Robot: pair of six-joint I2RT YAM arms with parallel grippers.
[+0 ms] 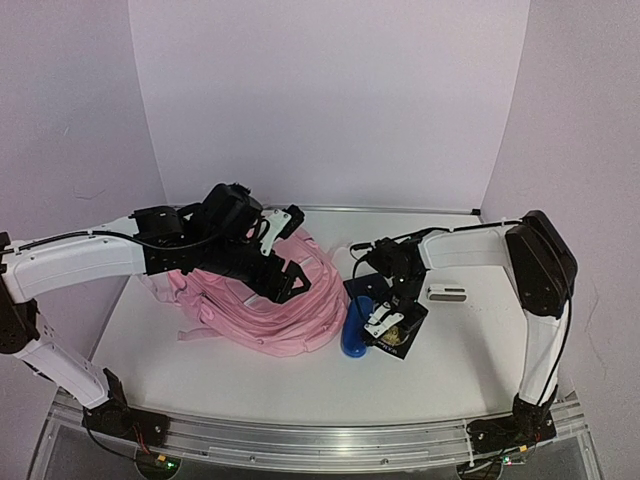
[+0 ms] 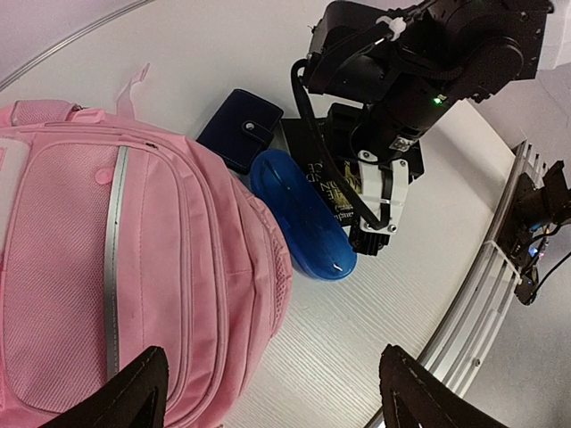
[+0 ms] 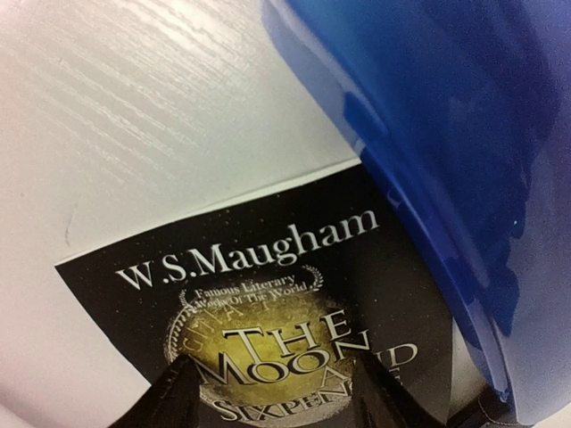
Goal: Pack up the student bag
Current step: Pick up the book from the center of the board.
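While the student bag (image 1: 280, 310) lies flat on the table (image 1: 200, 370), left of centre, the left gripper (image 2: 277, 397) hangs over it with jaws wide and empty, probably staged to open it. The right gripper (image 3: 281, 397) straddles the black book (image 3: 268, 294), hard against the blue case (image 2: 303, 218). Can't tell if it's clamped.

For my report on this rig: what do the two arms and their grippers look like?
The left arm and the right arm have white links joined by black motor housings, with thin black cables alongside. The right gripper is black with white finger brackets; a small green light glows on its wrist. The left gripper has black pointed fingers.
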